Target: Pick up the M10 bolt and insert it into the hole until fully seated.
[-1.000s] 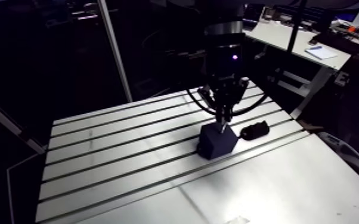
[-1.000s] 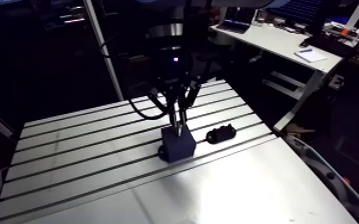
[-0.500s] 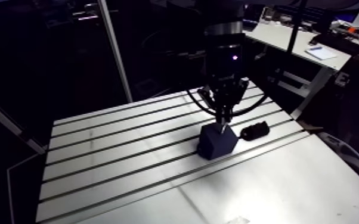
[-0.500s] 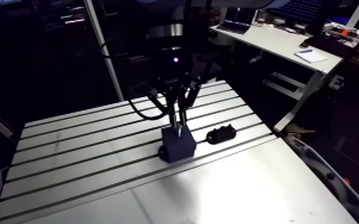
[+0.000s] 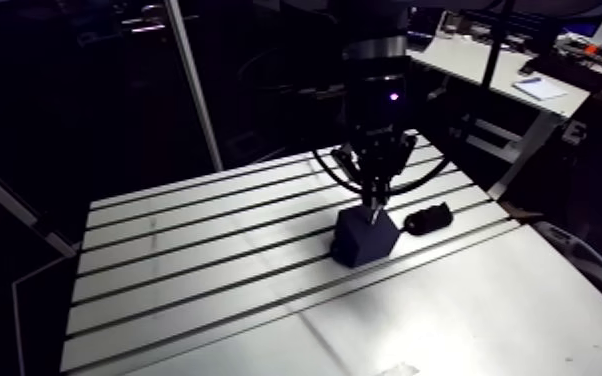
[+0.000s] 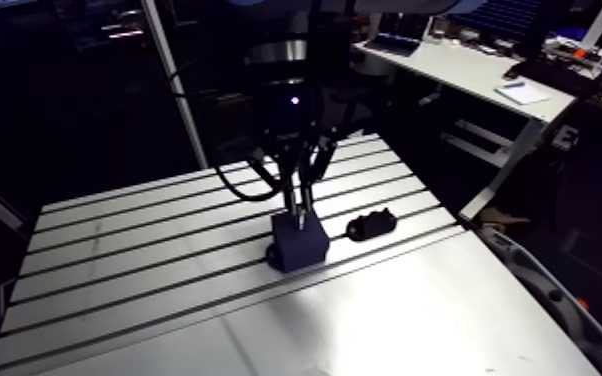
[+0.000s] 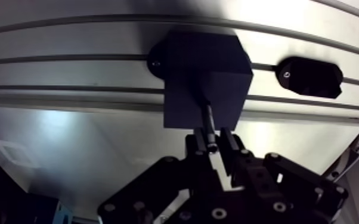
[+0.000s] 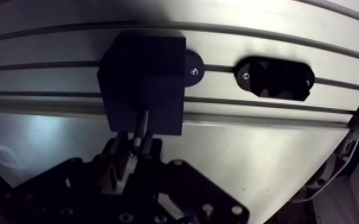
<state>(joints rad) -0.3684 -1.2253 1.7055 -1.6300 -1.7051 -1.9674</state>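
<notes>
Gripper [image 7: 212,145]: is pinching narrowly on the bolt's upper end.
M10 bolt [image 7: 207,118]: is standing upright, lower end meeting the dark block [image 7: 203,65] top.
Black fixture [image 7: 310,76]: is lying beside the block on the slotted table [image 7: 68,128].

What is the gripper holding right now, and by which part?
The gripper pinches the bolt by its upper end; the shaft reaches down to the block.
</notes>
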